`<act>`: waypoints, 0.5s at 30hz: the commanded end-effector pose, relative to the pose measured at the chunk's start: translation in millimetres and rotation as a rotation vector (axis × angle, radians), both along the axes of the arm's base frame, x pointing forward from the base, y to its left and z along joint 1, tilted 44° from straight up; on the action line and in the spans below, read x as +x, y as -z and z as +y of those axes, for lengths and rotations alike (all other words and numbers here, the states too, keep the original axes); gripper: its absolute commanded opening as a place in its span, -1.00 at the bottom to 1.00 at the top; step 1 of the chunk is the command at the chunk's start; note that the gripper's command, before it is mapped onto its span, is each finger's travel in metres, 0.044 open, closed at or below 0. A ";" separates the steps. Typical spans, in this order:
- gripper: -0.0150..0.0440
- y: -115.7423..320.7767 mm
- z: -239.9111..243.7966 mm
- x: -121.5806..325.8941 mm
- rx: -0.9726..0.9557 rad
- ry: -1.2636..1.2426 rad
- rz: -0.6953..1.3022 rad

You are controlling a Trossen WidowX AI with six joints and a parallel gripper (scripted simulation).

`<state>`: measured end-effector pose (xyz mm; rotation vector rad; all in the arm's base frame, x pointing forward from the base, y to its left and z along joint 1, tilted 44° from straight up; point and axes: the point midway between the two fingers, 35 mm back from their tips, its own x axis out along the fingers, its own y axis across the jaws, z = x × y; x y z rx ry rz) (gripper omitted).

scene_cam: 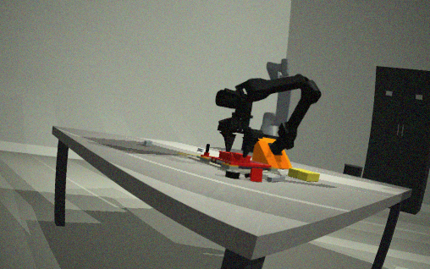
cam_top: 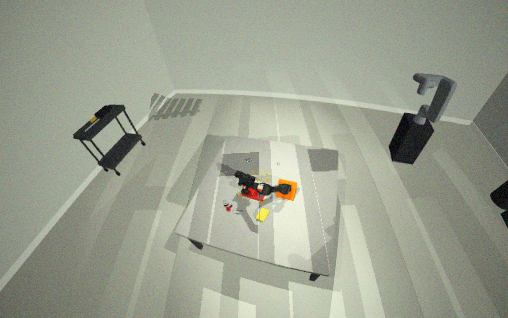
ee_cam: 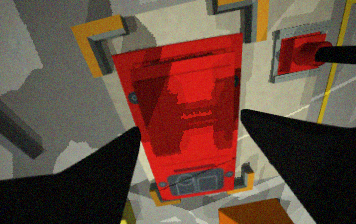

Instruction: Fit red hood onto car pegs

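The red hood (scene_cam: 234, 158) (ee_cam: 197, 90) lies over the toy car chassis (scene_cam: 263, 165) (ee_cam: 172, 46), roof up, and looks level with the deck. No peg stands out clearly, so whether every peg is in its hole cannot be told. The chassis sits in the jig between orange corner brackets (ee_cam: 96, 31) (ee_cam: 263, 22). A grey part (ee_cam: 195, 183) shows at the chassis's near end in the wrist view. My gripper (scene_cam: 238, 152) (ee_cam: 189, 122) is open, pointing down over the hood, with one finger beside each long side. A narrow gap shows at the right finger; contact at the left cannot be told.
An orange wedge (cam_top: 286, 190) (scene_cam: 272, 156) (ee_cam: 256, 212) stands near the arm's base. A yellow block (cam_top: 263, 215) (scene_cam: 304, 175), a red block (scene_cam: 256, 174) and a black round piece (scene_cam: 232, 174) lie around the jig. A small red part (ee_cam: 295, 55) with a black post sits beside it.
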<state>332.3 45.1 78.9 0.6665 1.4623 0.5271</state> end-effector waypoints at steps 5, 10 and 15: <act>1.00 -38.1 -38.6 -1.4 0.001 0.005 -0.012; 1.00 -46.3 -46.0 -3.3 0.003 0.006 -0.012; 1.00 -46.3 -46.0 -3.3 0.003 0.006 -0.012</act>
